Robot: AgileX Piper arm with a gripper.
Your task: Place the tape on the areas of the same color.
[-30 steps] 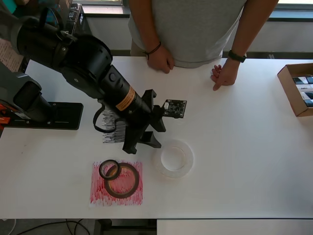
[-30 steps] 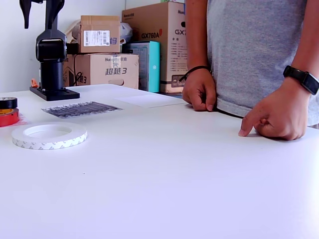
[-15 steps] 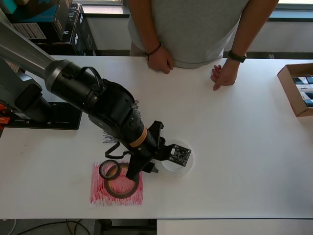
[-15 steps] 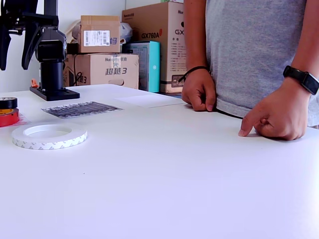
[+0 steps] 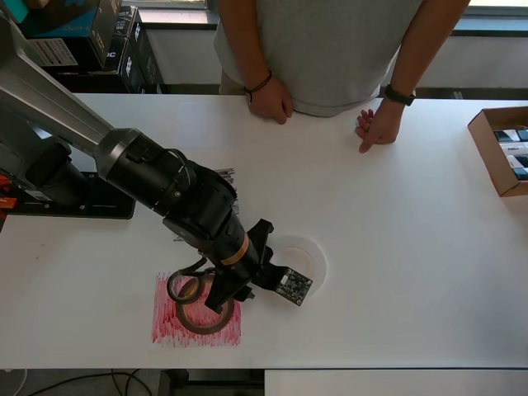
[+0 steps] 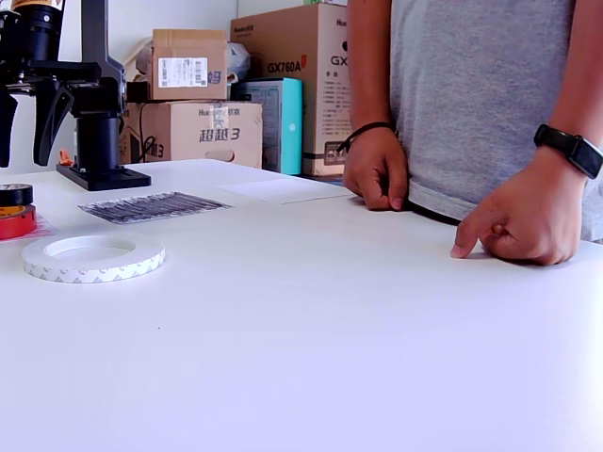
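Leftmost in the overhead view, the red sheet (image 5: 196, 322) lies on the table (image 5: 412, 247), carrying the dark-red roll (image 5: 198, 313) and the small black roll (image 5: 183, 287), which touch each other. Above them hangs the gripper (image 6: 21, 118), its fingers (image 6: 45, 122) spread apart and holding nothing in the exterior view. Behind the arm, the black sheet (image 6: 154, 205) lies bare. Further right rests the white roll (image 6: 92, 257), flat on the table, partly hidden overhead. Beyond it the white sheet (image 6: 283, 189) lies near the person's hand (image 6: 377, 169).
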